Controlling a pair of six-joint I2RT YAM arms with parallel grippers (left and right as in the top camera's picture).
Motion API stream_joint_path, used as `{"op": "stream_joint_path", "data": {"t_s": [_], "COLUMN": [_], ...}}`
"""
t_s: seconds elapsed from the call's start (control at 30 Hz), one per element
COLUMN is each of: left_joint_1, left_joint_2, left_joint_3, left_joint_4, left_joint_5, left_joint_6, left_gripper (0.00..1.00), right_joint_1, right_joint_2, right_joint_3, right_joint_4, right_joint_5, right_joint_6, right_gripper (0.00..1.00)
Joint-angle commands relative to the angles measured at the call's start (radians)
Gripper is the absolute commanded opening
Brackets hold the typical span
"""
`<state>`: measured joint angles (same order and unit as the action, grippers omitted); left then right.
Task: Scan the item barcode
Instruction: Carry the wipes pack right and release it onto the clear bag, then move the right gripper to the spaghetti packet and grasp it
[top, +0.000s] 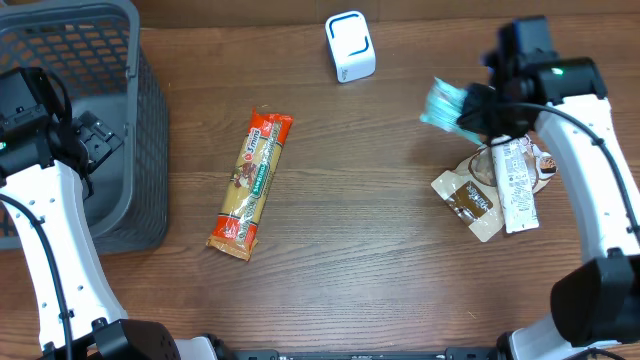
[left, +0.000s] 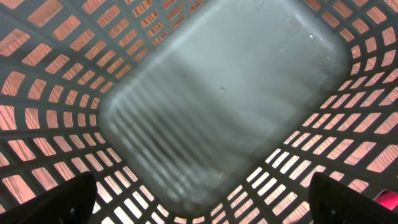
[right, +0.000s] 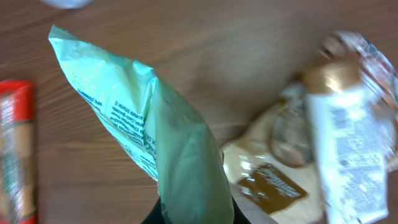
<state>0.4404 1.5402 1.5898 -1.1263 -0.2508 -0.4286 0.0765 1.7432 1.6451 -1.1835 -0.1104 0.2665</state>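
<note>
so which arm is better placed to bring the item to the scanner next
Right. The right fingers are shut on the pale green plastic packet, held up off the wooden table, with nothing between it and the small white scanner box. The left fingers hang open over the grey mesh basket, holding nothing.

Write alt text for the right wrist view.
A pale green bag, gripped by the right pincer, fills the middle above a wooden table. A tan packet and a white packet lie at right, a red packet at the left edge.
</note>
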Motion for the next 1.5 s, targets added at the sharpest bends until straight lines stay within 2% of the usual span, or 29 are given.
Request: {"op": "stream_joint_path", "data": {"t_s": [0.0, 0.2, 0.23, 0.33, 0.4, 0.43, 0.47, 0.73, 0.97, 1.1, 1.2, 1.33, 1.4, 1.47], "left_joint_1": [-0.002, -0.002, -0.002, -0.002, -0.002, -0.002, -0.002, -0.002, -0.002, -0.002, -0.002, -0.002, -0.002, -0.002], "left_joint_2": [0.003, 0.003, 0.003, 0.003, 0.003, 0.003, 0.003, 0.003, 0.003, 0.003, 0.003, 0.003, 0.003, 0.003], "left_joint_3": [-0.004, -0.004, -0.004, -0.004, -0.004, -0.004, -0.004, -0.004, -0.004, -0.004, -0.004, -0.004, -0.004, -0.004], "left_joint_4": [0.0, 0.0, 0.0, 0.0, 0.0, 0.0, 0.0, 0.0, 0.0, 0.0, 0.0, 0.0, 0.0, 0.0], "left_joint_5": [0.008, 0.008, 0.008, 0.008, 0.008, 0.008, 0.008, 0.008, 0.008, 0.008, 0.008, 0.008, 0.008, 0.008], "left_joint_6": [-0.017, -0.017, -0.017, -0.017, -0.017, -0.017, -0.017, -0.017, -0.017, -0.017, -0.017, -0.017, -0.017, -0.017], "left_gripper": [1.0, 1.0, 1.0, 1.0, 0.99, 0.99, 0.99, 1.0, 1.0, 1.0, 1.0, 1.0, 0.99, 1.0], "right_joint_1": [-0.101, -0.187, -0.198, -0.219, -0.23, -0.234, -0.237, -0.27, -0.28, -0.274, -0.254, -0.22, -0.183, -0.121], "right_joint_2": [-0.005, -0.003, -0.003, -0.003, -0.003, -0.003, -0.003, -0.005, -0.021, -0.025, -0.026, -0.026, -0.025, -0.022], "right_joint_3": [-0.13, -0.357, -0.391, -0.457, -0.475, -0.478, -0.477, -0.441, -0.203, -0.041, 0.019, 0.014, -0.008, -0.025], "right_joint_4": [0.069, 0.216, 0.241, 0.288, 0.294, 0.292, 0.29, 0.241, 0.003, -0.103, -0.108, -0.014, 0.062, 0.137], "right_joint_5": [-0.03, -0.029, -0.022, 0.004, 0.026, 0.039, 0.05, 0.088, 0.217, 0.188, 0.017, -0.355, -0.452, -0.464], "right_joint_6": [0.075, 0.078, 0.078, 0.078, 0.078, 0.079, 0.079, 0.079, 0.079, 0.082, 0.082, 0.082, 0.081, 0.082], "right_gripper": [0.04, 0.04, 0.06, 0.53, 0.72, 0.89, 0.99, 1.0, 1.0, 1.0, 1.0, 1.0, 1.0, 1.0]}}
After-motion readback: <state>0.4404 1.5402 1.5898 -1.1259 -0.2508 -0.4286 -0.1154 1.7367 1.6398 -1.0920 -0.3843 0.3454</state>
